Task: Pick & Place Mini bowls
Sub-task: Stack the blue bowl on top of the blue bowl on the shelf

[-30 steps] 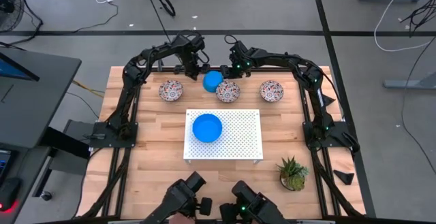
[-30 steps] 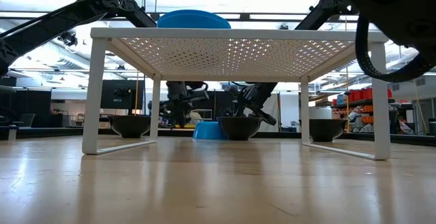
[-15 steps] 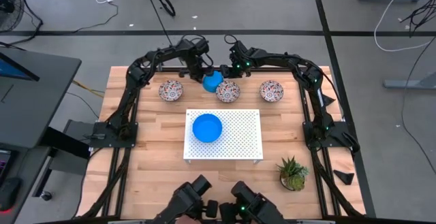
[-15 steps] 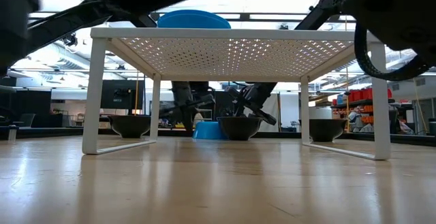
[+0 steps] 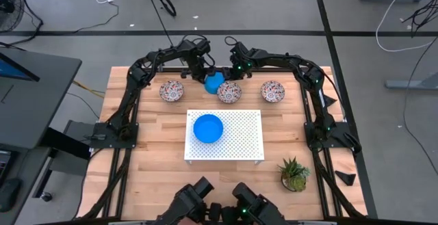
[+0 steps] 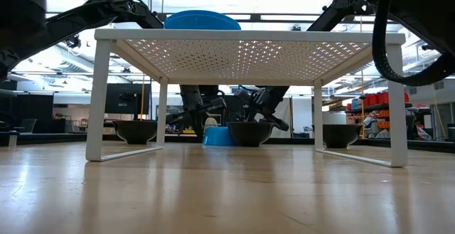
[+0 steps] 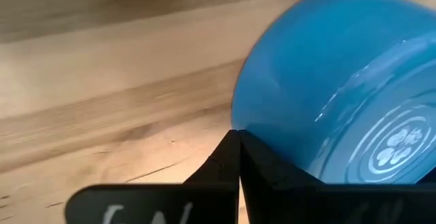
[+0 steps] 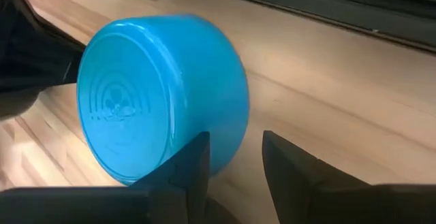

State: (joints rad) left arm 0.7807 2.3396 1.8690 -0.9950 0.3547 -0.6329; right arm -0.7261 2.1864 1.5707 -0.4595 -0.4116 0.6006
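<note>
A plain blue mini bowl [image 5: 214, 83] lies base up on the table near the far edge, its base showing in both wrist views. My left gripper [image 5: 203, 73] is shut and stands at the bowl's left side. My right gripper [image 5: 231, 73] is narrowly open just right of the bowl. A second blue bowl [image 5: 208, 128] sits upright on the white perforated board [image 5: 243, 139]. Three patterned bowls [image 5: 172, 90], [image 5: 229, 91], [image 5: 272, 91] stand in a row on the table. A third blue bowl is not in view. My left gripper [image 7: 238, 135] has its shut fingertips against the overturned bowl's outer wall [image 7: 272, 139], low down near the table, coming from the table's left and slanting down. The bowl rests on the table. My right gripper [image 8: 235, 146] has one finger [image 8: 194, 159] in front of the bowl's lower wall [image 8: 221, 152]; I cannot tell whether it touches.
The board stands on legs [image 6: 99, 99] over the table's middle. A small potted plant [image 5: 294, 174] is near the right near corner. The middle patterned bowl sits close to the overturned blue bowl, on its near right. Cables lie on the floor beyond the far edge.
My left gripper has moved toward the table's right, closing in on the overturned blue bowl until its tips reach the bowl's side. My right gripper and the bowls have kept their places.
</note>
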